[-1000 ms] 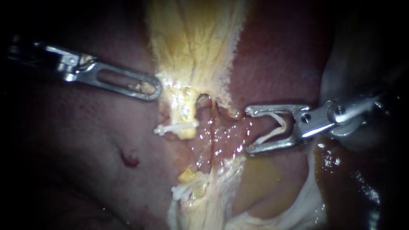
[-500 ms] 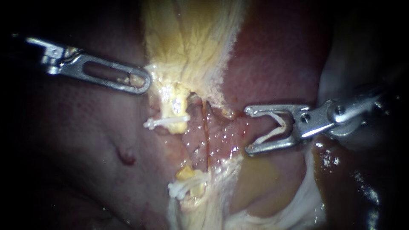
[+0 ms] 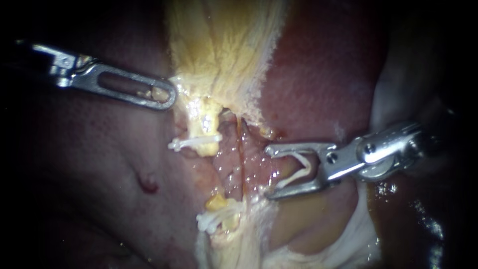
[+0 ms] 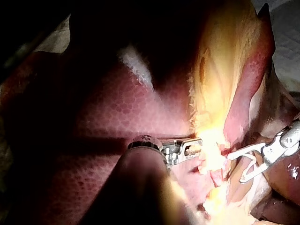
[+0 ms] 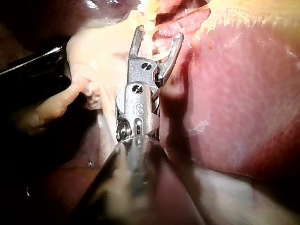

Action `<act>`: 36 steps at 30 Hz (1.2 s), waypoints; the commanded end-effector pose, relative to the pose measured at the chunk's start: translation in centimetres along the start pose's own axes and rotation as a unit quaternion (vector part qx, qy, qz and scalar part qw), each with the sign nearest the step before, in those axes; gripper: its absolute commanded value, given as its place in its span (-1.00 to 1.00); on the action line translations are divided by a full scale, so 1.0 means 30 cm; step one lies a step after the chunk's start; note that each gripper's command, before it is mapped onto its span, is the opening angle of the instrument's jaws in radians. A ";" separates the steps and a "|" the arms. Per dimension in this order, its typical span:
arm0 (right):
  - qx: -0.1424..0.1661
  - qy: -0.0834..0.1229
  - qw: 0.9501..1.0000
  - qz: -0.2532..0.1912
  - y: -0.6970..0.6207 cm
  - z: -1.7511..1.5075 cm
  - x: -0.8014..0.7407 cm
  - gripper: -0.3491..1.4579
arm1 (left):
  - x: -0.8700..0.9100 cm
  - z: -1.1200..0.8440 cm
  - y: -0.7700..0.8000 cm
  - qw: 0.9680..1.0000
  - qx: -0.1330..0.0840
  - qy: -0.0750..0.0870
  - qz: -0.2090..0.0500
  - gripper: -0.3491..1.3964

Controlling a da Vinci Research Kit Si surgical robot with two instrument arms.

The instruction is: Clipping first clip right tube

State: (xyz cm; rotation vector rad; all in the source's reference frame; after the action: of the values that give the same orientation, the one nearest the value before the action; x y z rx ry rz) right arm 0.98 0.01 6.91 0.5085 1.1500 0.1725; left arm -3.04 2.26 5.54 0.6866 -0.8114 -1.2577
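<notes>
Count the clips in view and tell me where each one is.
3. The upper clip crosses the pale tube; the lower clip sits further down; the open clip rides in the right instrument. Tissue could hide others.

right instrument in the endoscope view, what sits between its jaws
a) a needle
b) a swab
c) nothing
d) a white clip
d: the right instrument carries a white clip, bent in a v, between its two spread jaws.
</notes>
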 end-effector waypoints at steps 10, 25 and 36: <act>0.006 0.009 0.999 0.035 0.0033 0.012 -0.0081 -0.06 | 0.0002 0.0001 0.0001 1.000 0.000 0.000 0.000 -1.00; 0.063 0.072 0.990 0.100 0.0081 0.021 -0.0084 -0.07 | 0.0002 0.0002 0.0003 1.000 0.000 0.000 0.000 -1.00; 0.068 0.078 0.988 0.111 0.0086 0.022 -0.0083 -0.07 | 0.0002 0.0003 0.0005 1.000 0.000 0.000 0.000 -1.00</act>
State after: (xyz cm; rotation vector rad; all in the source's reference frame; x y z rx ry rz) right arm 1.51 -0.05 7.45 0.7557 1.2618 0.3338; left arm -3.04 2.25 5.55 0.6854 -0.8111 -1.2574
